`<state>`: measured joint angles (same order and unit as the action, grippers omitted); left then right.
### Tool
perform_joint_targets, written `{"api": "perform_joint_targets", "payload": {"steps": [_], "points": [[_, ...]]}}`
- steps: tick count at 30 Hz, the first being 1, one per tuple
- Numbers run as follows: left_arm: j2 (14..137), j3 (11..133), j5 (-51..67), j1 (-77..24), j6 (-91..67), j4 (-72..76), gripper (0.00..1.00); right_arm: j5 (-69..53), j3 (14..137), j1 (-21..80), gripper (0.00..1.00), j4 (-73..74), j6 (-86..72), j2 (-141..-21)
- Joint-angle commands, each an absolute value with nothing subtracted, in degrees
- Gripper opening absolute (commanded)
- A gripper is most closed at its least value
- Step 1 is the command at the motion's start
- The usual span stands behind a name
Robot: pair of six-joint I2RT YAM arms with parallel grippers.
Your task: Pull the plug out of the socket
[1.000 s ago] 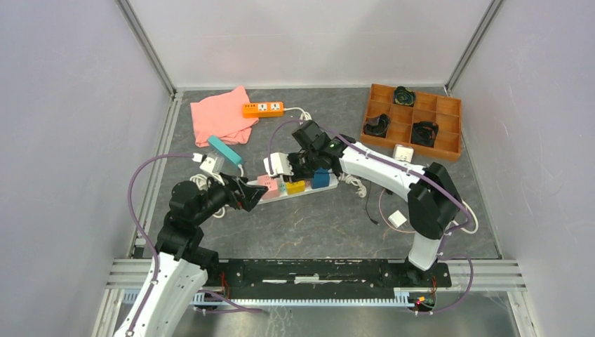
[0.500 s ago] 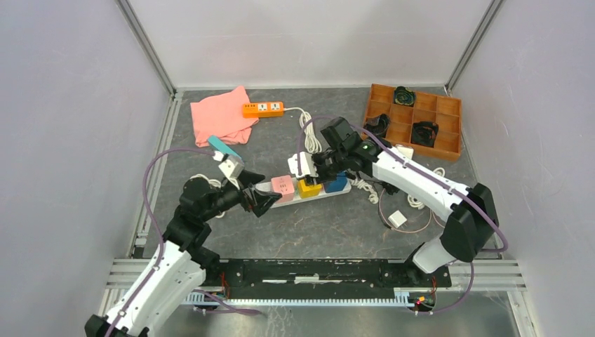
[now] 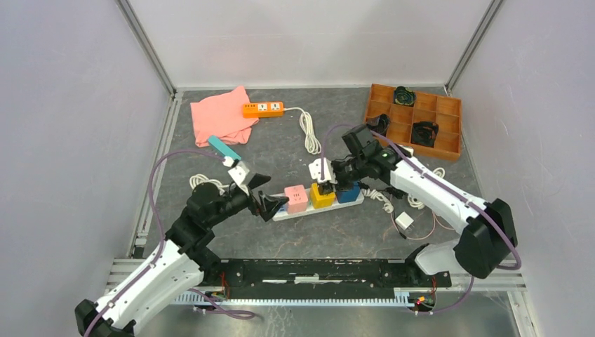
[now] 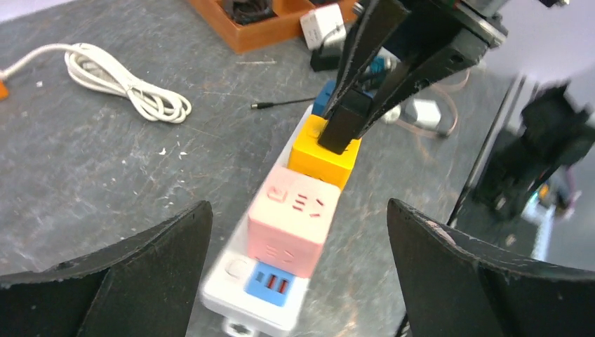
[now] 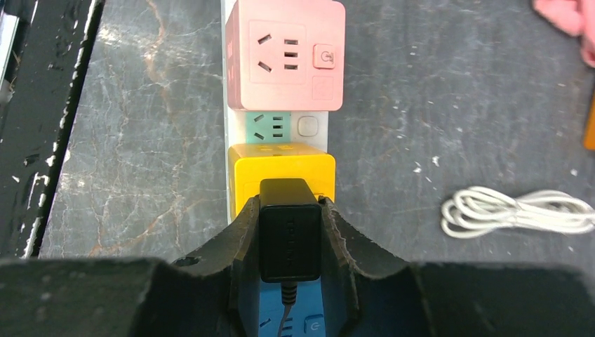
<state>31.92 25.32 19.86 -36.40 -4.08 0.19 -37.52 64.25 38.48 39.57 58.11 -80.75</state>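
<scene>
Plug (image 5: 289,232): small black block, likely rigid, light, snug in its seat. At far left, left gripper (image 4: 298,209) spread wide, holding nothing; socket (image 4: 224,277) end just ahead of those fingers, pink cube (image 4: 291,225) next. Further right, right gripper (image 5: 289,210) pinching plug's flat sides atop yellow cube (image 5: 281,165). Best hold: low on body, not cord (image 5: 283,309); straight upward pull.

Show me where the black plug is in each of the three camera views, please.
Top external: black plug at centre, held by the right gripper.
Left wrist: upper middle, on the yellow outlet cube.
Right wrist: bottom centre.
Shared landmark: the yellow outlet cube under it.
</scene>
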Motion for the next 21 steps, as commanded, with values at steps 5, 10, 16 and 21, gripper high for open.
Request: {"api": "perform_joint_targets", "payload": {"steps": [5, 10, 16, 21], "points": [[24.47, 22.19, 2.19, -36.47, -40.99, 0.89, 1.00, -46.07, 65.10, 33.59, 0.00, 31.30, 56.98, -73.04], [17.73, 14.71, -2.91, -36.47, -59.03, -1.16, 1.00, -46.04, 65.45, 33.38, 0.00, 30.82, 56.32, -72.12], [18.14, 8.66, -2.23, -36.47, -69.95, 2.48, 1.00, -46.51, 65.71, 33.27, 0.00, 31.02, 56.16, -71.96], [21.08, 9.76, -4.46, -36.48, -70.56, -1.15, 0.98, -46.49, 65.92, 33.33, 0.00, 31.20, 55.98, -71.76]]}}
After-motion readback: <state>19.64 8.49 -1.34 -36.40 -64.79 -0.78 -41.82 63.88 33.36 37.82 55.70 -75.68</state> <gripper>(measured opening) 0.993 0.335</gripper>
